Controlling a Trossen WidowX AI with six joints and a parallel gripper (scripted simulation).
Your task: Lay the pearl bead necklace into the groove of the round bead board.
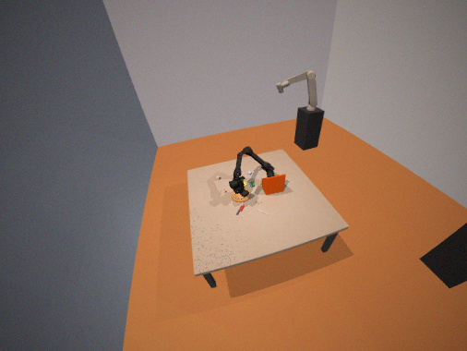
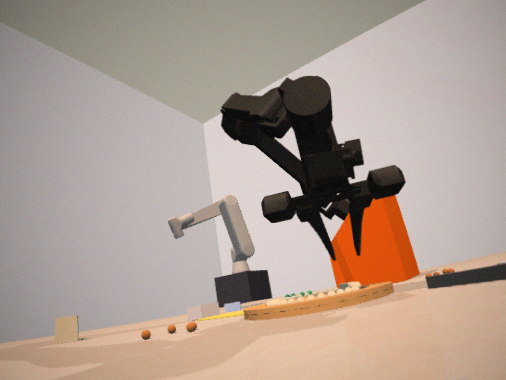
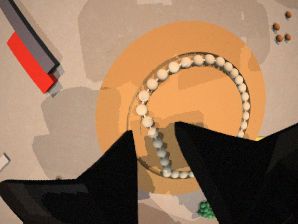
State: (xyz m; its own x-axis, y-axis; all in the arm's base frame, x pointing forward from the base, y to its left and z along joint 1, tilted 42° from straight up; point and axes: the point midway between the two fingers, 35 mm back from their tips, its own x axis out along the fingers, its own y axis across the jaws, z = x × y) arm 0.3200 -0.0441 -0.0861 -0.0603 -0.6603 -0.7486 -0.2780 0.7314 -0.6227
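Observation:
The round orange bead board (image 1: 240, 200) (image 2: 280, 313) (image 3: 115, 100) lies flat on the table. The pearl necklace (image 2: 321, 296) (image 3: 141, 109) lies on it as a closed-looking loop. In the wrist view its right side follows the groove; its upper left runs slightly inside it, and its lower left cuts inward in a slanting line, leaving bare groove outside. Part of the bottom right is hidden behind a finger. My gripper (image 2: 346, 256) (image 3: 153, 132) is open, its fingers partly together with nothing between them. It hangs above the board, over the lower-left stretch of beads in the wrist view.
An orange block (image 1: 273, 184) (image 2: 375, 250) stands behind the board. A red and grey tool (image 3: 30, 62) lies beside it. A green bead cluster (image 3: 206, 209), small brown beads (image 2: 171, 329) (image 3: 279, 38) and a tan block (image 2: 66, 329) are around it.

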